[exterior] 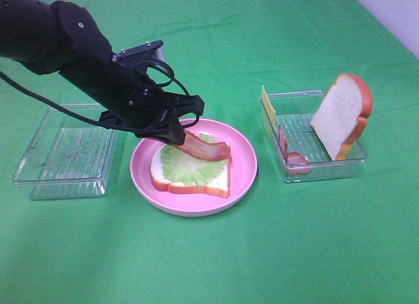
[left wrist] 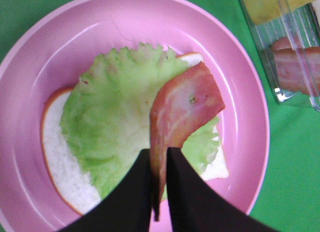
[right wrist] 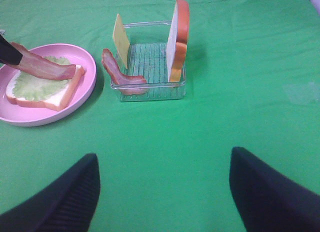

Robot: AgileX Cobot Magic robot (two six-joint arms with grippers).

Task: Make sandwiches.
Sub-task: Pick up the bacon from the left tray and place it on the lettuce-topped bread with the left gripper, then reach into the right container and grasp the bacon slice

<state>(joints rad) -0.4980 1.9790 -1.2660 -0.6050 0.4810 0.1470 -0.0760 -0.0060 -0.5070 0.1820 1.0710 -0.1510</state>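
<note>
Left fingers [left wrist: 132, 192] were clamped on one end of a bacon strip [left wrist: 182, 104], whose far end lay over the lettuce leaf [left wrist: 110, 127]. That leaf covered a bread slice [left wrist: 62, 162] lying flat on the pink plate [left wrist: 60, 47]. Right fingers [right wrist: 65, 197] stood spread wide with nothing between them, over the green counter [right wrist: 165, 142], well apart from the food. Beside the plate, a clear tray [exterior: 321, 170] held a second bread slice [exterior: 342, 114] leaning upright at one end, a cheese slice [exterior: 267, 104] standing at the other, and a second bacon strip [exterior: 288, 150] propped against its wall. On the plate's other side sat another clear tray [exterior: 62, 150].
</note>
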